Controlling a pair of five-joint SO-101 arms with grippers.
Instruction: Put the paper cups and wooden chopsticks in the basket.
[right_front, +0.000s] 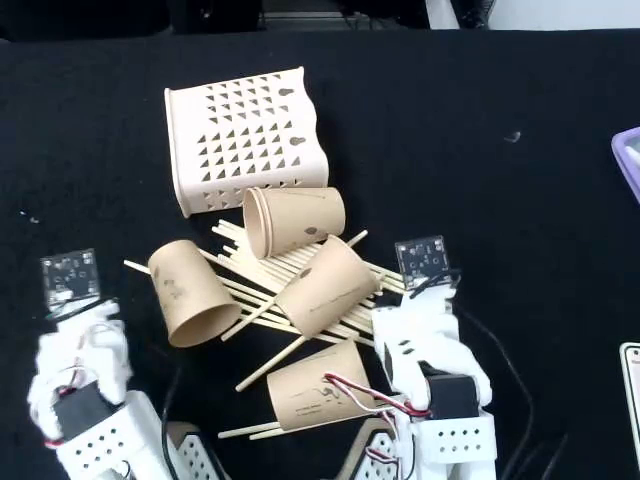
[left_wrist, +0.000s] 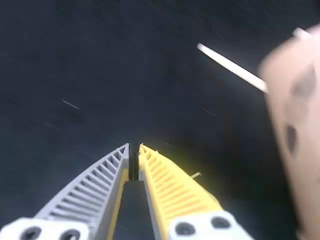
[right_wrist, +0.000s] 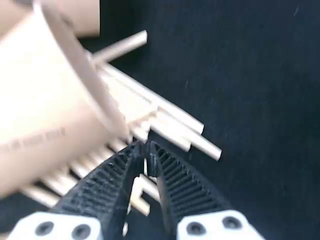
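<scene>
Here is the black table (right_front: 480, 200), and everything waits out in the open. The white cut-out basket (right_front: 245, 140) lies tipped on its side at the far middle-left, with none of the goods seen in it. Just in front of it is the far cup (right_front: 293, 220), lying on its side, almost touching the basket's near wall. The wooden chopsticks (right_front: 258, 268) sprawl in a loose heap across the middle of the table, and the middle cup (right_front: 327, 285) lies right on top of them. The left cup (right_front: 190, 292) sits at the heap's left edge, tipped over with sticks poking out from under it. The near cup (right_front: 300, 395) lies closest to the arms, with a couple of sticks under its near side. Over to the left gripper (left_wrist: 134, 148): grey and yellow fingers pressed tip to tip, gripping nothing, hanging over bare table with the left cup off to its side and one stick beyond. The right gripper (right_wrist: 145, 145) has its black fingers closed together too, with the tips right down at the edge of the chopstick heap beside the middle cup. No stick is nipped between them.
</scene>
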